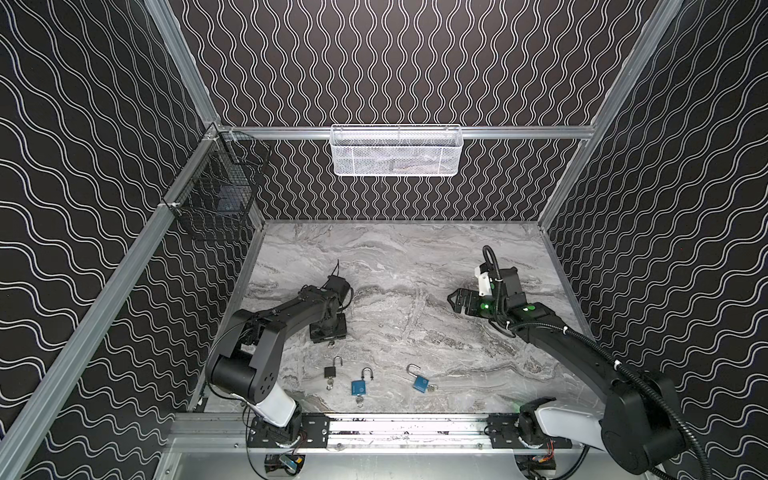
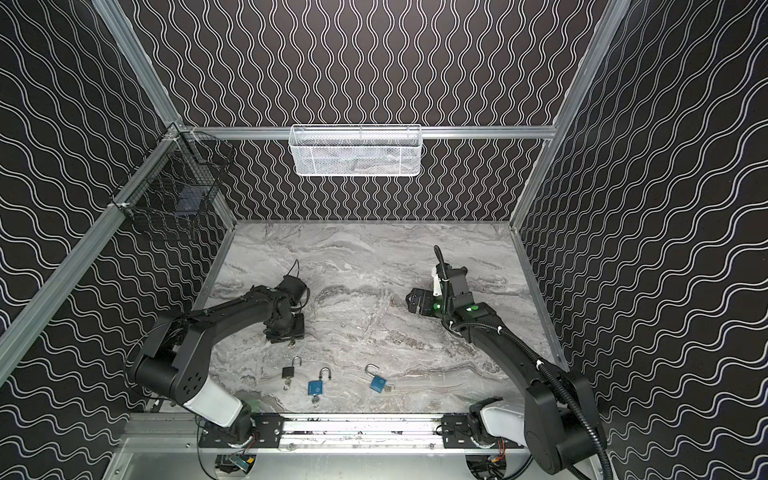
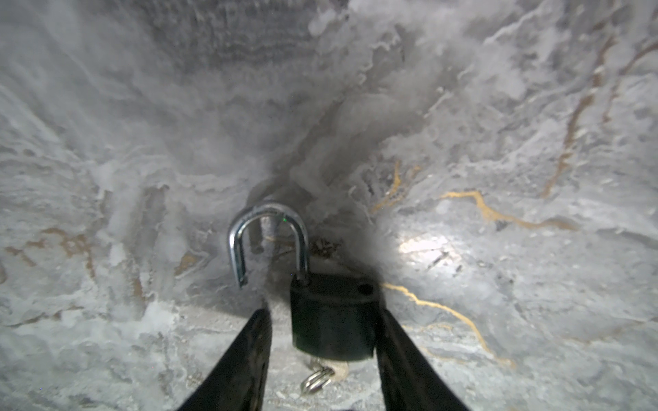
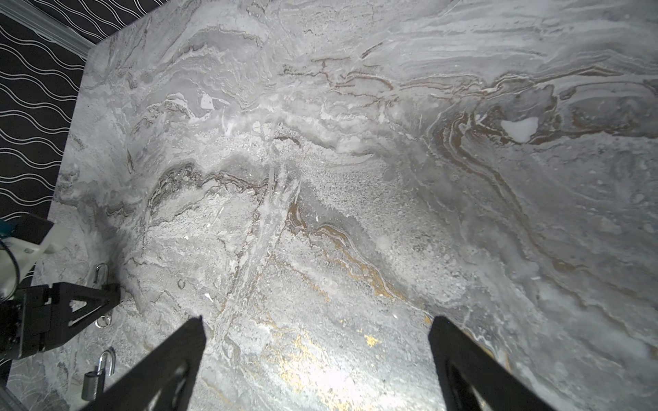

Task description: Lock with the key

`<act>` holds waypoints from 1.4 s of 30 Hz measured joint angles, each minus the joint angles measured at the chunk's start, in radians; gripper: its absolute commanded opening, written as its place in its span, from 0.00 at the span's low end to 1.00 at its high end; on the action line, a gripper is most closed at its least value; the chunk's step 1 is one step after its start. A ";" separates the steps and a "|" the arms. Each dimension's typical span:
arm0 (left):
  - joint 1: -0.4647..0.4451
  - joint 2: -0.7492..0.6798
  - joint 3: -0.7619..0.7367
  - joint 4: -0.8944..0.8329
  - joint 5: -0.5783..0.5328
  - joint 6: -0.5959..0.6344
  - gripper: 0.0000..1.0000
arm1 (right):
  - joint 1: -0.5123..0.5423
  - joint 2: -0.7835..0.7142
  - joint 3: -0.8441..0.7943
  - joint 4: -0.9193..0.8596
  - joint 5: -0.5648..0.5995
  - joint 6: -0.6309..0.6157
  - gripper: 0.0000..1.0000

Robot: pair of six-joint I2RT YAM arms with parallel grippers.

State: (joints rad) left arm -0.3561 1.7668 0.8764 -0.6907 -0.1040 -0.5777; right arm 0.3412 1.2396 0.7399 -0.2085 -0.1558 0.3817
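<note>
Left arm [image 1: 286, 316] folded down, jaws slack around black padlock [image 3: 333, 316]; right arm [image 1: 557, 336] hovers, jaws spread wide

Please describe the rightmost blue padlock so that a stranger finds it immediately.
On the grey marble tabletop, three padlocks lie in a row near the front. The rightmost blue padlock is meant; unlike the other blue padlock, it lies tilted, shackle hooked open.

Grey marble tabletop [image 1: 415, 266] with black padlock [image 1: 331, 371], blue padlock [image 1: 357, 387], tilted blue padlock [image 1: 420, 383], second black padlock [image 3: 333, 316] farther back
</note>
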 measured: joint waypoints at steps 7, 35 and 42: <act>0.014 -0.007 -0.008 0.008 0.016 -0.019 0.53 | 0.000 -0.007 0.000 0.002 -0.004 0.000 1.00; 0.048 -0.008 -0.015 0.074 0.025 -0.033 0.39 | 0.000 -0.013 -0.001 0.012 -0.018 -0.006 1.00; 0.049 -0.018 -0.027 0.111 0.012 -0.033 0.31 | 0.000 -0.011 -0.008 0.012 -0.013 -0.007 1.00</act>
State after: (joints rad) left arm -0.3073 1.7493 0.8497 -0.5793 -0.0921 -0.6106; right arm 0.3412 1.2282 0.7322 -0.1963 -0.1688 0.3744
